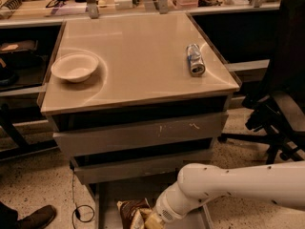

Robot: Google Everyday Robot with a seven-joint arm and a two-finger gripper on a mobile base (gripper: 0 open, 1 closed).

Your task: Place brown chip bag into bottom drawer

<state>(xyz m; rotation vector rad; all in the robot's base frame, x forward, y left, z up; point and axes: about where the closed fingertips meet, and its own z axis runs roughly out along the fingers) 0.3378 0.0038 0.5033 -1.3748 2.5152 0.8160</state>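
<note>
The brown chip bag [132, 212] is held in my gripper, being lowered into the open bottom drawer [107, 198] at the bottom edge of the camera view, its lower part cut off by the frame. My white arm reaches in from the right. My gripper [152, 220] is low over the drawer, right against the bag's right side and mostly cut off by the frame edge. The bag's dark brown and pale panels show just left of the wrist.
A white bowl [75, 67] sits at the left of the cabinet's tan top [138, 46], a silver-blue can [194, 59] at the right. Two grey-fronted drawers [143, 132] stand slightly open above. A black office chair [281, 99] is at the right, a shoe [33, 218] and cable at the lower left.
</note>
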